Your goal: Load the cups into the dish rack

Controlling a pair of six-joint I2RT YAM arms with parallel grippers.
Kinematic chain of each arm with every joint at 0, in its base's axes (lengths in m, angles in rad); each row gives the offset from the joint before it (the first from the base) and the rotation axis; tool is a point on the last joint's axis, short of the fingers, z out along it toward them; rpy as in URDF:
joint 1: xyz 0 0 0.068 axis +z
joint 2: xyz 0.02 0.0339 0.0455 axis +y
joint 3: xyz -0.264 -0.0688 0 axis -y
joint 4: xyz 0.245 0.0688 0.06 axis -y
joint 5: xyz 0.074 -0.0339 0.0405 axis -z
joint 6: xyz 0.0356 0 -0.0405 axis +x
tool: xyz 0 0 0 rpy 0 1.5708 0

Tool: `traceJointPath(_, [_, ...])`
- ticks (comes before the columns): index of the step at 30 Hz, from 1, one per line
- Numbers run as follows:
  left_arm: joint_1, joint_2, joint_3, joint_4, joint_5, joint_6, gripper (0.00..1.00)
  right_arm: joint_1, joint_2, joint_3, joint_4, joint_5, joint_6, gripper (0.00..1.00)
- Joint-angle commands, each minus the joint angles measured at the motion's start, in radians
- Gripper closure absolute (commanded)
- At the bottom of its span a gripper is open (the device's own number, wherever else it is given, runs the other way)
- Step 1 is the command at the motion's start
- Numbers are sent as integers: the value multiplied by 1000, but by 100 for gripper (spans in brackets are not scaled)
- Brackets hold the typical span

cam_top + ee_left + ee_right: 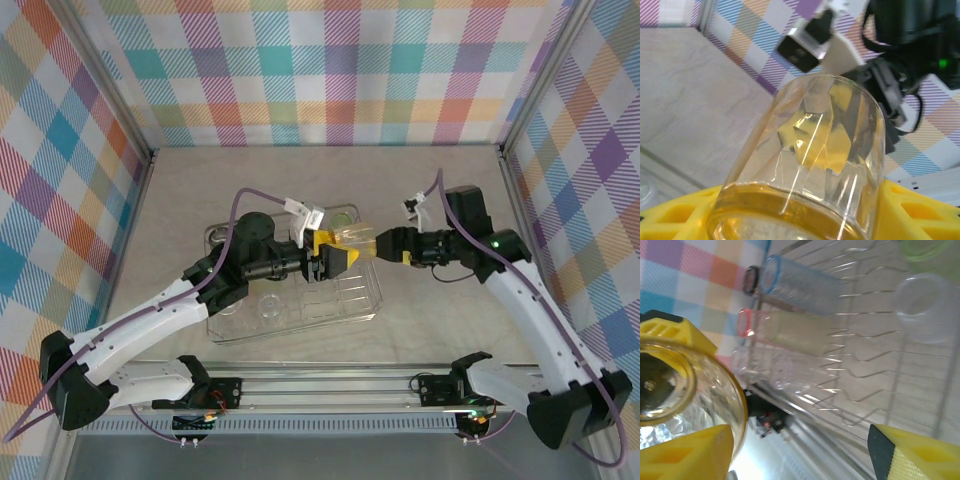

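The left gripper [338,258] is clenched on the base of a clear cup [810,160]; the cup's long axis lies near horizontal, mouth pointing away from this gripper toward the right gripper [385,246]; the right gripper stands released, jaws wide, at the mouth end; the dish rack [350,305] lies below both grippers.

A pale marbled table [300,180] is sitting inside bright checked walls [330,70] on three sides, and a metal rail [330,385] is running along its near edge.
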Motion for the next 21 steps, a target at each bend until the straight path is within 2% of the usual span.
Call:
traceJointPath(1, [-5,13,117,-170,-180,-3,72,-1,-82,-21,-114,261,-41,28])
traceJointPath(4, [-6,128,280,-464,-318,-15,73,-1,-123,-31,-188,507,-50,28])
traceJointPath(7, [-7,270,440,-699,-397,-35,78,-2,-132,-37,-240,639,-67,28])
traceJointPath(12, [-33,446,602,-868,-395,-39,82,-1,-146,-66,-246,673,-67,27])
traceJointPath(21, [-123,643,790,-1078,-474,19,85,-3,-177,-89,-236,734,-64,24])
